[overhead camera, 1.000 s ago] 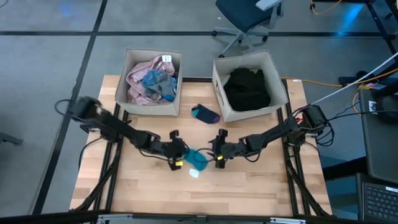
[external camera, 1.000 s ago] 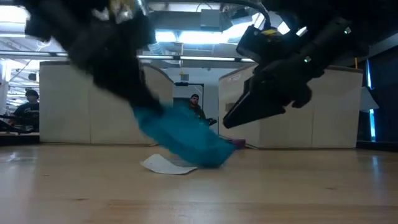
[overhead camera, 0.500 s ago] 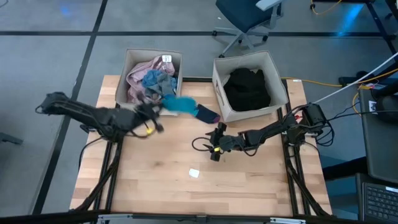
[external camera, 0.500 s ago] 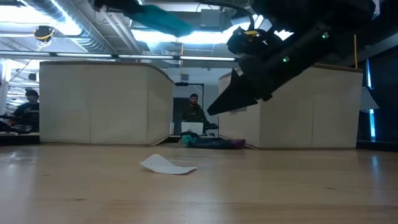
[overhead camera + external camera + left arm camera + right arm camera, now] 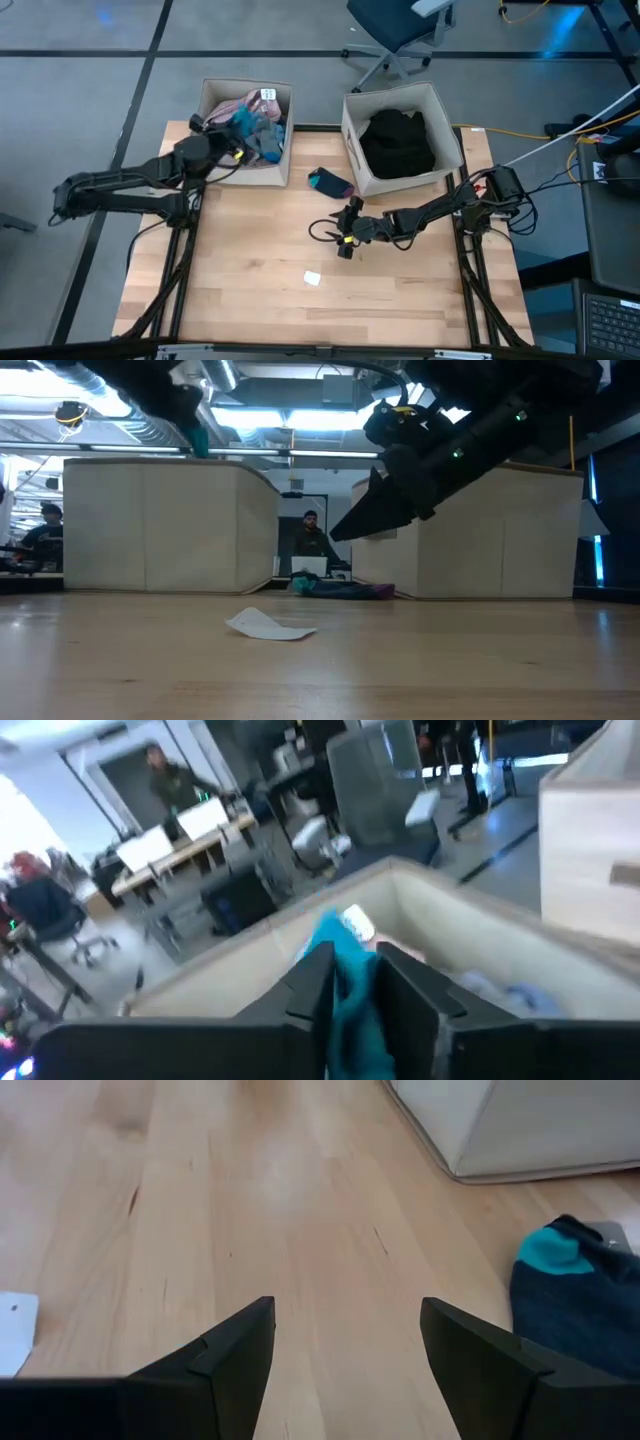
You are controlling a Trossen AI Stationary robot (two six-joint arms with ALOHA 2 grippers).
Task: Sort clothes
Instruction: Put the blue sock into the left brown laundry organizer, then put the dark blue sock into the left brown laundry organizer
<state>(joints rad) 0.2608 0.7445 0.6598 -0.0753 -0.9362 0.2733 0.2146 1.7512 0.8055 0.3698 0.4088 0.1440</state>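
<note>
My left gripper [image 5: 232, 150] reaches level over the near left corner of the left beige bin [image 5: 247, 176], shut on a small teal sock [image 5: 335, 935]. Pink [image 5: 224, 128] and blue [image 5: 258, 135] clothes lie in that bin. A navy sock with a teal toe [image 5: 330, 182] lies flat on the table between the two bins. My right gripper [image 5: 342, 235] hovers open over the middle of the table, just short of that sock [image 5: 580, 1285], touching nothing. Black clothes [image 5: 397, 142] fill the right bin [image 5: 405, 184]. My left gripper pinches the teal sock between its two fingers [image 5: 310, 980]. The sock's end [image 5: 330, 932] sticks out past the fingertips. The fingers lie level and come from the table's left side. The sock is lifted clear of the table, above the left bin's edge.
A small white paper tag [image 5: 313, 278] lies on the wooden table near the front middle. Bare table stretches around it. Beyond the table, the low view shows people [image 5: 310, 540] in the room, and an office chair [image 5: 400, 30] stands behind the bins.
My left gripper has lifted the teal sock off the middle of the table and swung it up toward the far left, to the left bin. It tipped from pointing down to level. The white tag stayed where it was. My right gripper drew back slightly toward the far edge.
</note>
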